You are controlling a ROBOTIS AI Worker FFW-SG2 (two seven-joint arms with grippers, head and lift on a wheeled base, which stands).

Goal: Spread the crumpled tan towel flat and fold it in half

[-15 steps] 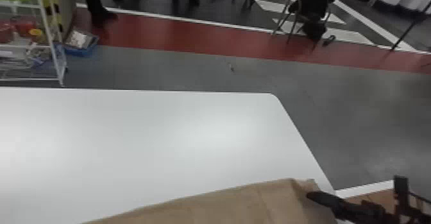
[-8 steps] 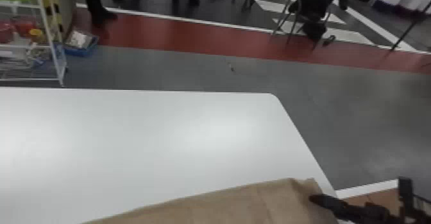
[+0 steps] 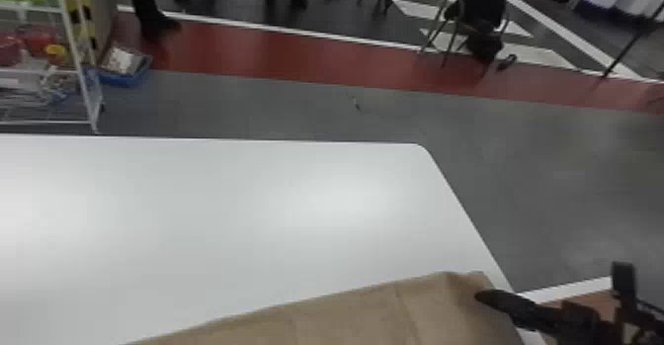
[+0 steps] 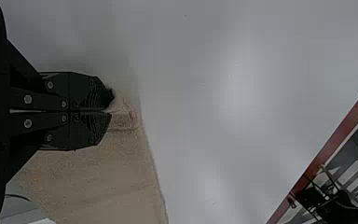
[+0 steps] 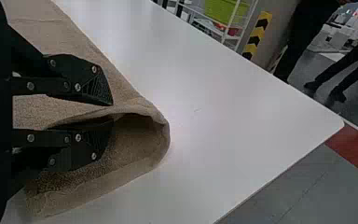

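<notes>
Tan towel (image 3: 355, 314) lies along the near part of my white tabletop (image 3: 247, 220), reaching its right edge. My left gripper (image 4: 111, 111) has its jaws closed on a bit of the cloth. On my right gripper (image 3: 489, 298) the jaws stand open, one above a raised fold, one beneath. Farther off I see gray floor (image 3: 306, 107), then a red strip (image 3: 296, 57).

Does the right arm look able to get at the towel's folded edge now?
Probably yes: the open right tool has one finger on each side of the upper layer of the towel; nothing seems between.
</notes>
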